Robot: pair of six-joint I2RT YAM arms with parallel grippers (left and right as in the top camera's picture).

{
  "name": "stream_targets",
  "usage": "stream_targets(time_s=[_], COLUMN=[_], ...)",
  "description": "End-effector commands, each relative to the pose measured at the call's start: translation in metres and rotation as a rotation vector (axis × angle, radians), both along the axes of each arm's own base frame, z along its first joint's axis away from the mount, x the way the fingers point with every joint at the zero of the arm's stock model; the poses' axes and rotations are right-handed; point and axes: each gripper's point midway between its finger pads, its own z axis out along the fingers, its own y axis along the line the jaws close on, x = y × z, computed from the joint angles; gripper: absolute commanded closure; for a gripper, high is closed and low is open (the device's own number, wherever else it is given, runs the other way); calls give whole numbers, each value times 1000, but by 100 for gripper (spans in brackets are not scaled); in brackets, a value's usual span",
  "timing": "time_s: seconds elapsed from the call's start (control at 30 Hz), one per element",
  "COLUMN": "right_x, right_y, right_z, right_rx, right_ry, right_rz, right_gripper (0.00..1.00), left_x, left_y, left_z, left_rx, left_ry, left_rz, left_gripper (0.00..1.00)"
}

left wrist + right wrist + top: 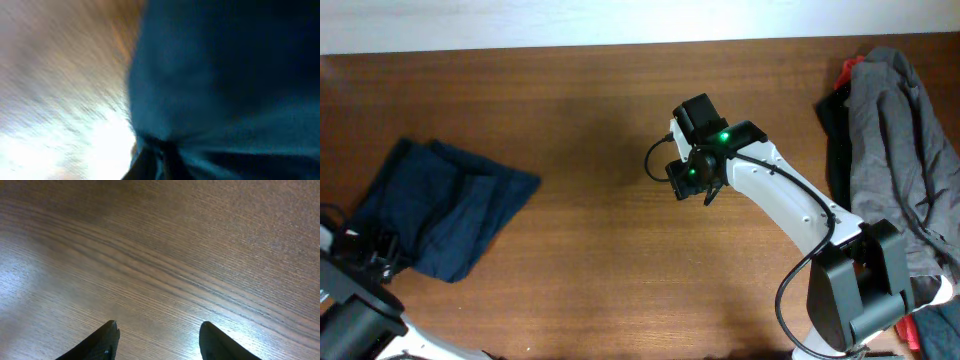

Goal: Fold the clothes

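From overhead, the pair of dark navy blue woven shorts (445, 205) lies at the far left of the brown wooden surface (580, 120). It is bunched into a rough wedge with layers overlapping, not yet a tidy fold by my reckoning. My left claw (370, 248) sits at the lower-left edge of the shorts, right against the cloth, which I judge to be the sensible corner to work from. My right claw (692, 178) hangs over bare wood near the middle, well apart from the shorts. I take it as parked there, out of the way. A crumpled grey garment (905, 140) is heaped along the right edge with red and black garments (842, 80) peeking out beside it. All of these are well clear of the job.

The left wrist view is badly blurred. Dark blue fabric fills the right side, very close to the lens, with pale wood grain to the left. The left claw is closed, but I cannot tell whether it has any cloth pinched.

In the right wrist view, two black fingertips (107, 340) stand apart above plain wood with nothing between them, so that claw is open and empty.
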Motion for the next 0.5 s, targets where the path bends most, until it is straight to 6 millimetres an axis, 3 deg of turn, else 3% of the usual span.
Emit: stream_targets(time_s=[0.0,0.03,0.13,0.27,0.37,0.47], right_x=[0,0,0,0,1,1], right_y=[3,3,2,3,3,3], right_z=[13,13,13,13,13,14], right_rx=[19,19,18,19,20,21], right_ry=[-31,-30,-30,-31,-34,-35], right_rz=[-2,-2,-2,-2,-2,-2], right_gripper=[43,43,43,43,43,43], left_x=[-2,2,9,27,39,39], left_y=[-43,-53,-72,-91,-104,-97], left_z=[-20,-22,-27,-22,-13,-10], left_rx=[-84,-98,-117,-185,-265,-220], left_ry=[33,24,21,-50,-128,-125], left_rz=[-81,-100,-121,-133,-118,-128], left_gripper=[95,94,78,68,67,68])
